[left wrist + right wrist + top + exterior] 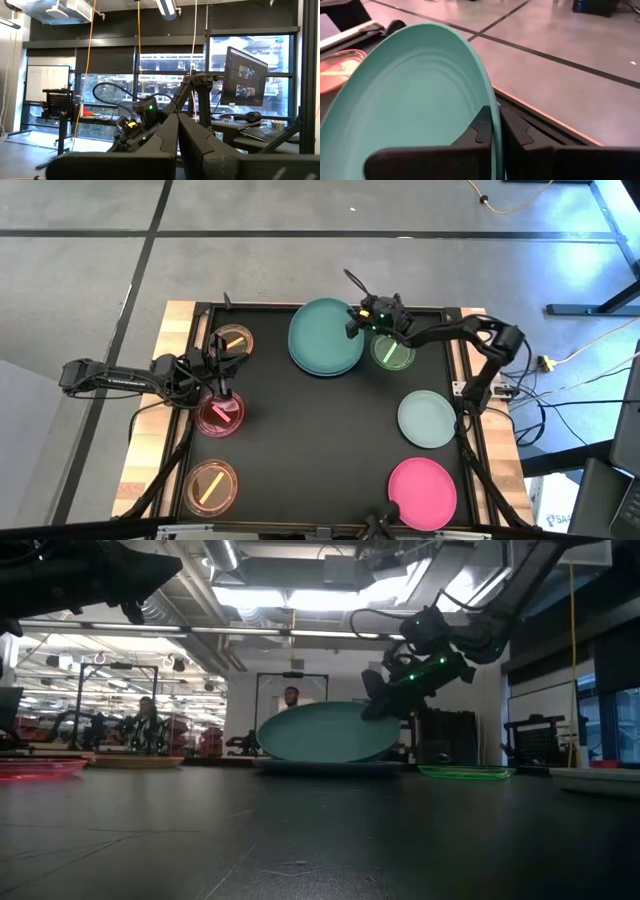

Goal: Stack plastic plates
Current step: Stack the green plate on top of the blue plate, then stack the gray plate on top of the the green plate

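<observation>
My right gripper [358, 320] is shut on the large teal plate [326, 335] at the table's far middle. That plate stands tilted over the blue plate [330, 768], of which only an edge shows. A small translucent green plate [392, 352] lies flat just right of them. The grey-green plate [427, 418] and the pink plate [422, 492] lie flat on the right side. My left gripper [218, 380] is shut on nothing and raised above the small red plate [220, 416]. Two small orange plates [232, 340] [210, 485] lie on the left side. My right gripper pinches the teal plate's rim [492, 107] on its right far side, one finger [481, 127] on the plate's hollow face and the other [516, 131] on its back. The fingers come level from the table's right. The plate is tilted with the held side [372, 712] raised; its low edge [318, 760] meets the blue plate.
The black mat [320, 440] lies bare in its middle, between the plates on the left and those on the right. A wooden border [175, 315] frames the table. In the low view, people [291, 697] show in the room beyond the far edge.
</observation>
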{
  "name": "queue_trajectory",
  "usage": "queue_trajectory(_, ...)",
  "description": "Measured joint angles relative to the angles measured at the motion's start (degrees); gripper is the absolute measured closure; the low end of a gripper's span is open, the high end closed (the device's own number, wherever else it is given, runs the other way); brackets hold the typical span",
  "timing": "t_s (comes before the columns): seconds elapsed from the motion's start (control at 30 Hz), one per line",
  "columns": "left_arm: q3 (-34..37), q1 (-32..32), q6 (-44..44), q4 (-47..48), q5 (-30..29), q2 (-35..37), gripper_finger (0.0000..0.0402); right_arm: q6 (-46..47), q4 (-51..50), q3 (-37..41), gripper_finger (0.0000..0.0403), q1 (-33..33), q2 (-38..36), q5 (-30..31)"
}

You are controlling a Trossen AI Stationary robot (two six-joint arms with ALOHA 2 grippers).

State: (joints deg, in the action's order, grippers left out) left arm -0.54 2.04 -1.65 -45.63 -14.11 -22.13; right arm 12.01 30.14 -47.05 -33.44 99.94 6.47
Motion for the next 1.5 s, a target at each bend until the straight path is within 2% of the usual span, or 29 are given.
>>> queue_trajectory(0.5, 0.00, 0.00, -0.02, 0.03, 0.00, 0.00, 0.0395, -0.05, -0.17, 0.00, 0.0389, 0.04, 0.94, 3.60)
queue_trajectory(0.83, 0.00, 0.00, -0.02, 0.07, 0.00, 0.00, 0.0395, -1.15, -0.80, -0.02, 0.0288, 0.04, 0.97, 3.05)
queue_trajectory(1.0, 0.00, 0.00, -0.02, 0.07, 0.02, 0.00, 0.0395, -6.98, -3.84, -0.04, 0.0265, 0.06, -0.11, 3.01)
queue_trajectory(1.23, 0.00, 0.02, -0.02, 0.07, 0.02, 0.02, 0.0395, -10.36, -18.11, -0.04, 0.0266, 1.14, -10.76, 0.59)
queue_trajectory(1.5, 0.00, 0.00, 0.15, -0.01, 2.08, 0.00, 0.0395, -12.68, -40.09, -0.07, 0.0267, 9.75, -29.02, -1.17)
